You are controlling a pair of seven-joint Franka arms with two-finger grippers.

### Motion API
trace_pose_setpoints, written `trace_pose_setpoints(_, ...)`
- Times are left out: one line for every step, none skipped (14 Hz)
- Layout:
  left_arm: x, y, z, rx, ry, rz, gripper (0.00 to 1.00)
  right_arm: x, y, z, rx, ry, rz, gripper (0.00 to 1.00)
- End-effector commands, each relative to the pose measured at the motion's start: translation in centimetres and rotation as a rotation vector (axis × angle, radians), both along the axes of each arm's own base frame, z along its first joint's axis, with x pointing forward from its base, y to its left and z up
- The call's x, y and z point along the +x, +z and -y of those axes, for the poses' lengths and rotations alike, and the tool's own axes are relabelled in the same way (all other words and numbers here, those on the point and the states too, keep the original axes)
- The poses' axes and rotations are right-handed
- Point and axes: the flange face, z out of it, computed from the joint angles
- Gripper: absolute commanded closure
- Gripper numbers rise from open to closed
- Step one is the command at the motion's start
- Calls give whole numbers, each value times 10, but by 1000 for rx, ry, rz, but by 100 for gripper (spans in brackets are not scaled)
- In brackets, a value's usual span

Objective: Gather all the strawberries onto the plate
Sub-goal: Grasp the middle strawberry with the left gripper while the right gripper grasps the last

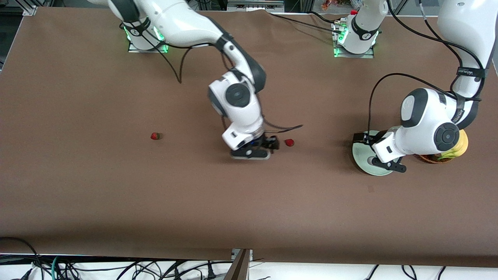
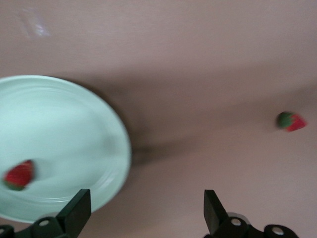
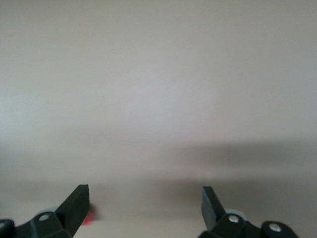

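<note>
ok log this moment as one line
left end effector open over plate rim | one strawberry in plate | right end effector open, raised beside strawberry | third strawberry untouched

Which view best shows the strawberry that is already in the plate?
The left wrist view: the strawberry lies in plain sight on the mint-green plate, near its middle. In the front view the left arm covers most of the plate, so that berry is hidden. The right wrist view shows neither the plate nor that berry.
</note>
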Motion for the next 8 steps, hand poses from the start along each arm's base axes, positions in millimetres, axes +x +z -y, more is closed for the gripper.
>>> trace_pose_setpoints(-2,0,53,16,137,4,0,26,14,67,-56,100,-91,0)
trace_pose_setpoints(-5,1,81,30,184,13,0,41,17,101,-68,118,-109,0)
trace_pose_setpoints(-8,-5,105,39,241,15,0,53,15,134,-76,142,-121,0)
trace_pose_setpoints(-7,-11,121,42,307,26,0,61,11,168,-85,171,-136,0)
trace_pose_setpoints(-7,-23,136,27,349,51,0,65,1,200,-93,206,-161,0)
trace_pose_setpoints(-5,-34,149,1,373,88,0,69,-10,231,-97,217,-185,0)
trace_pose_setpoints(-9,-39,172,-16,386,111,0,67,-15,251,-100,208,-202,0)
trace_pose_setpoints(-15,-43,192,-6,423,108,0,62,-24,270,-113,185,-224,0)
